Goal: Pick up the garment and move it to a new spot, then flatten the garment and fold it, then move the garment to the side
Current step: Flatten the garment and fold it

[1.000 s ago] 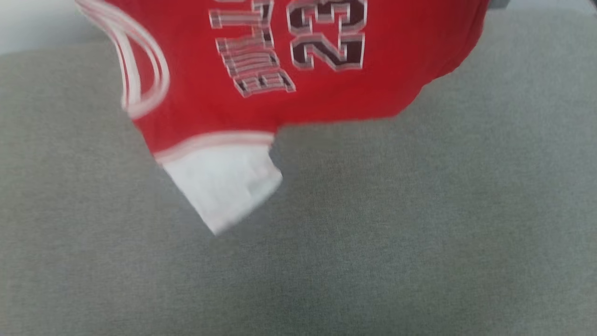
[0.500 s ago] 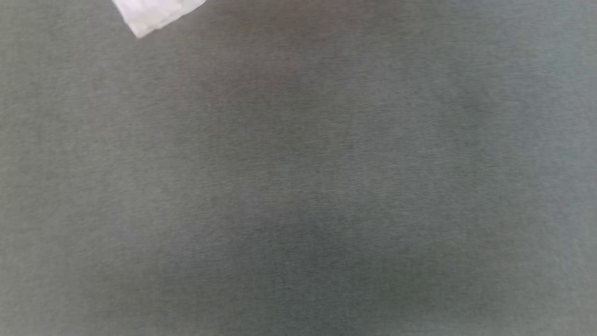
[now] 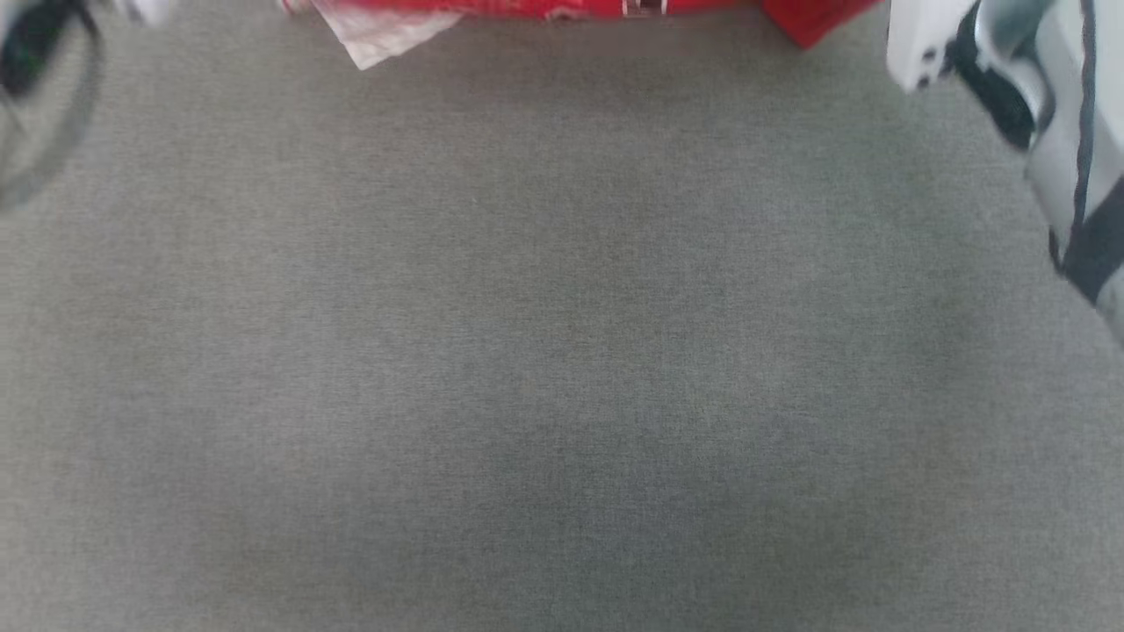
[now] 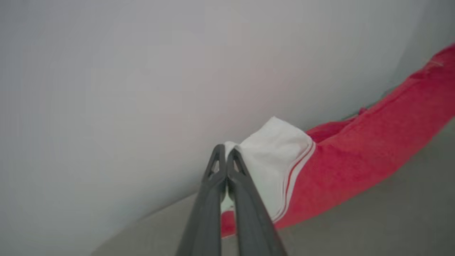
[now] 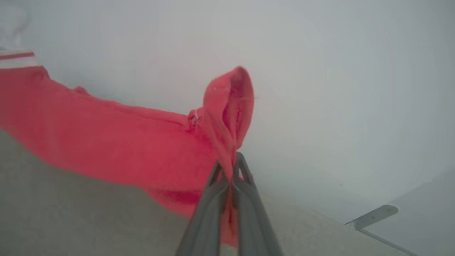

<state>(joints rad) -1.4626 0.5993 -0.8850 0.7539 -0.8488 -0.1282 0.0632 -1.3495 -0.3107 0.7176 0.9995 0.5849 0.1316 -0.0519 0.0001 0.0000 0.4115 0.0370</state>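
The garment (image 3: 562, 7) is red and shows as a thin strip at the top edge of the head view, with a white sleeve (image 3: 378, 35) hanging below it. In the left wrist view my left gripper (image 4: 225, 152) is shut on the white sleeve (image 4: 277, 160), and the red body (image 4: 355, 167) stretches away to the right above the grey surface. In the right wrist view my right gripper (image 5: 231, 161) is shut on a bunched red corner (image 5: 231, 103) of the garment (image 5: 106, 138), which stretches off to the left. The number is out of view.
A wide grey fabric surface (image 3: 562, 351) spreads below the garment. My pale right arm (image 3: 1045, 132) crosses the upper right corner of the head view, and a dark blur of the left arm (image 3: 35, 53) sits at the upper left. A pale ledge (image 5: 376, 213) lies past the surface's edge.
The whole head picture has shifted: the garment filled the top a second ago, nearly left the view, and now shows as a strip at the top. Both arms now show in the upper corners.
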